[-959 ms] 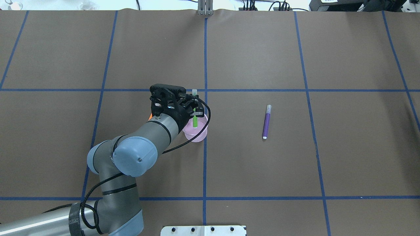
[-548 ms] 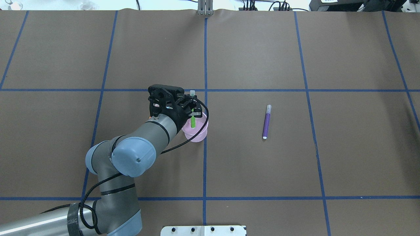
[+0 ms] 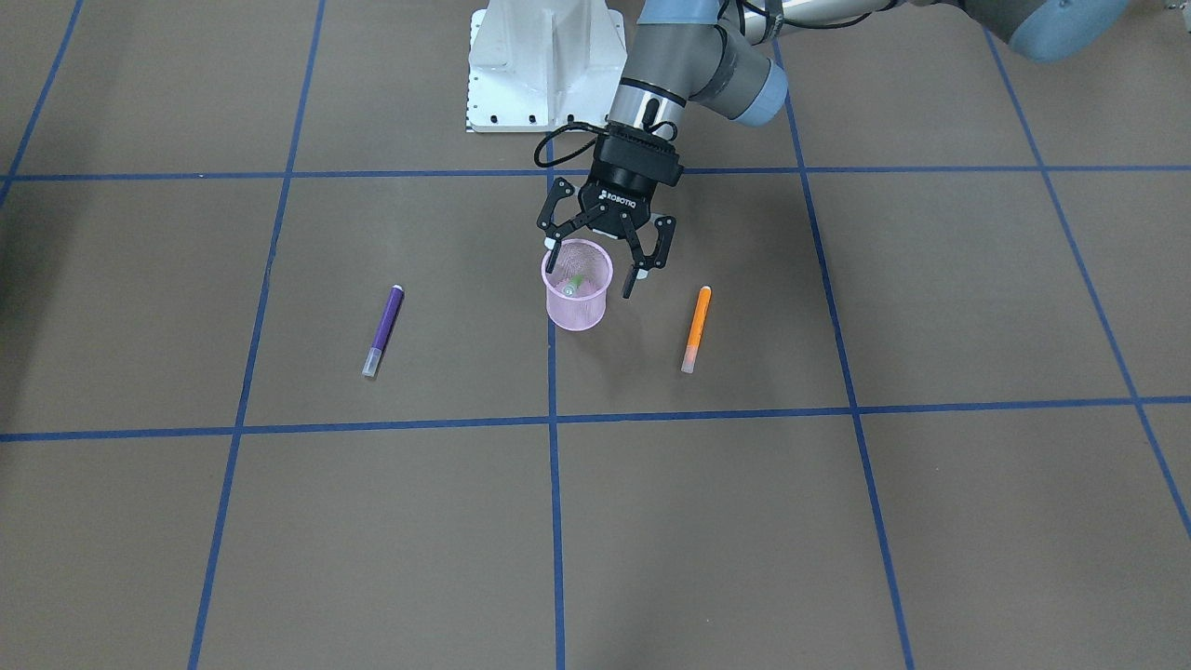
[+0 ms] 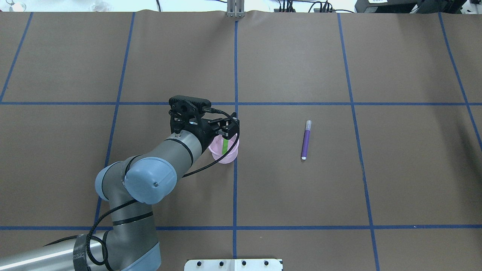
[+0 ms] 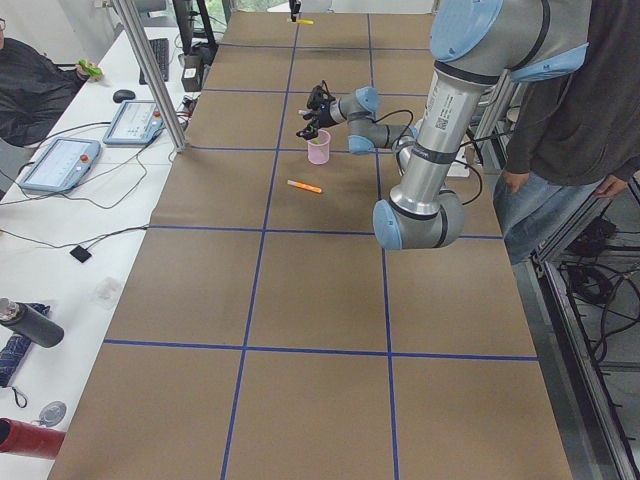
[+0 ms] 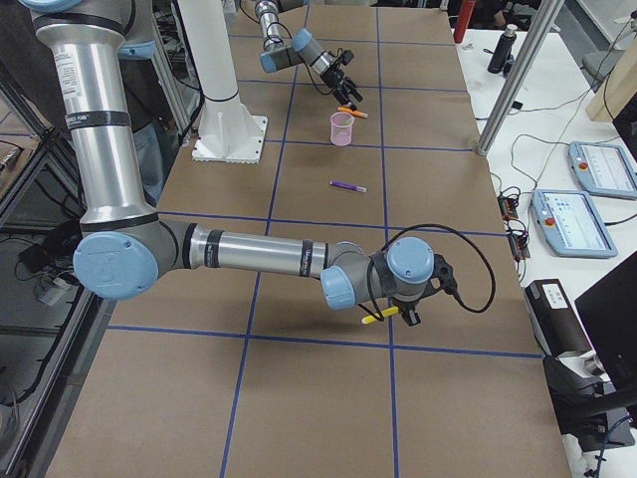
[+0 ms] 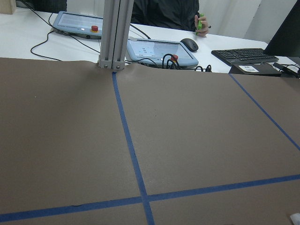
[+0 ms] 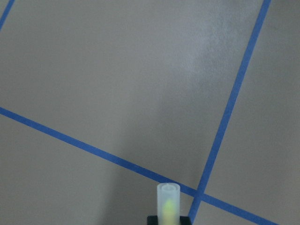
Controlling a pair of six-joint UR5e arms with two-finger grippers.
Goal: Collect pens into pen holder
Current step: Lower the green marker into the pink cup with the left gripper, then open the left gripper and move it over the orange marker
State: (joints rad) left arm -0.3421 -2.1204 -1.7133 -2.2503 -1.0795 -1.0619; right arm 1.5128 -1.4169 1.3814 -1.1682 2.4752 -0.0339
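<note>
Release just happened, as far as I can tell. Half a second ago the left gripper (image 3: 593, 275) was pinching the green pen (image 4: 224, 146) upright over the pen holder (image 3: 577, 314), whitish cap poking up past the fingers. Now the fingers are spread wide, one on each side of the cup's rim, with nothing between them. The green pen sits down inside the pink mesh; you can see the green stripe through the wall from overhead and a bit of it inside the mouth from the front. Exactly how it leans I can't make out.

So that's one of four in, I'd say. The orange pen (image 3: 696, 328) lies flat on the table (image 3: 837, 512) just beside the cup on the left arm's side, and the purple pen (image 3: 382, 330) lies flat further off on the other side. Neither touches the cup.

The right gripper (image 6: 396, 313) only really shows in the side view, well above the table with something yellowish at it. It's clamped on that, a yellow pen.

My guess is orange goes next, since it's the close one; the gripper just needs to lift clear without nudging the cup
</note>
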